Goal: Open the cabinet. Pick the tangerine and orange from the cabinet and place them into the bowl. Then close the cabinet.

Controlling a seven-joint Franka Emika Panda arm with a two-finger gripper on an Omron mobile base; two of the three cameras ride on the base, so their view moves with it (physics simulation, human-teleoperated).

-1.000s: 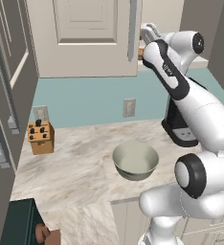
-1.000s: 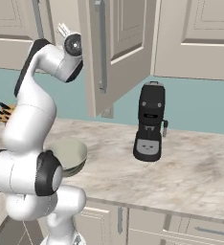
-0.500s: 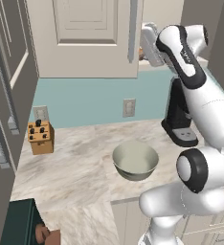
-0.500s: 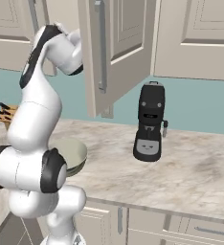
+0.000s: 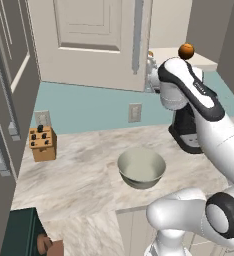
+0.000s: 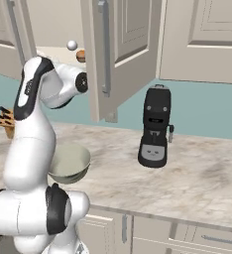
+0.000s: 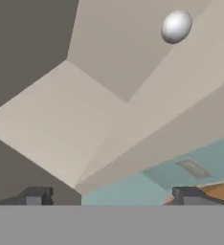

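Observation:
The cabinet's right door [image 6: 125, 54] is swung open and its left door [image 5: 89, 35] is ajar, so the cream inside [image 7: 61, 119] shows. On the shelf an orange-coloured fruit [image 5: 186, 50] sits at the right. A second one [image 6: 80, 56] peeks past the open door's edge. I cannot tell which is the tangerine and which the orange. My gripper [image 7: 112, 196] is open and empty, pointing left behind the free edge of the left door, with nothing between its fingertips [image 7: 35, 196]. The pale bowl [image 5: 141, 167] stands empty on the counter under the arm.
A small grey-white ball [image 7: 176, 26] lies on the shelf, also seen as the ball [image 6: 72, 45] beside the fruit. A black coffee machine [image 6: 156, 127] stands right of the bowl and a knife block [image 5: 42, 143] to the left. A dark tall cabinet [image 5: 4, 100] flanks the left.
The arm has folded down, its elbow and hand dropping lower in front of the cabinet opening. The gripper stays open. The left door has swung outward a little. Fruit, bowl and right door have not moved.

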